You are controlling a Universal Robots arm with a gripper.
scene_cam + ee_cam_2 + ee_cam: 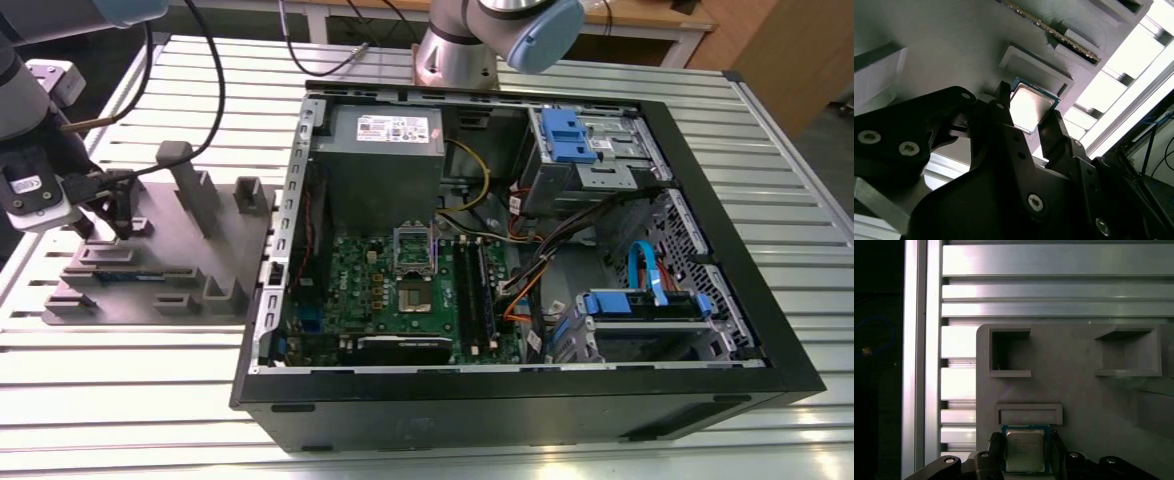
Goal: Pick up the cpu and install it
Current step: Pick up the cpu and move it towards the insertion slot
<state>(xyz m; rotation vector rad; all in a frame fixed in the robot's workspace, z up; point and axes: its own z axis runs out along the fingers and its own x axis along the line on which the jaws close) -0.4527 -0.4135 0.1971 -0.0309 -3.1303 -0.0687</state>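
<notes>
In both wrist views the gripper [1026, 445] [1027, 111] is closed to a narrow gap on the cpu [1025, 452] [1029, 105]. Its matte black, screw-jointed fingers [996, 447] [1054, 132] sit flush against two opposite edges of the chip. The cpu is a small flat square with a smooth, brushed silver lid that glares in the light and a thin green rim. It sits low over the grey fixture block [1079, 390] [954, 45], just beside a shallow raised rectangular frame [1029, 414] [1036, 70].

The block is dull, finely ribbed plastic, moulded with square open pockets and upright posts. In the second wrist view a thin board [1054, 32] stands on edge in one of its slots.

Under the block lies the table [1054, 290] [400, 70], made of long ribbed aluminium slats that shine brightly.

In the exterior view the gripper [110, 222] hangs over the block [200, 260] at the exterior view's left. Right beside the block, mid-frame, an open black steel computer case [534, 400] lies on its side. Inside are a green motherboard [360, 270], a dark square socket [415, 272] with a metal frame, long black memory sticks [474, 290], a grey sheet-metal power supply [380, 150] and blue plastic drive brackets [567, 135].
</notes>
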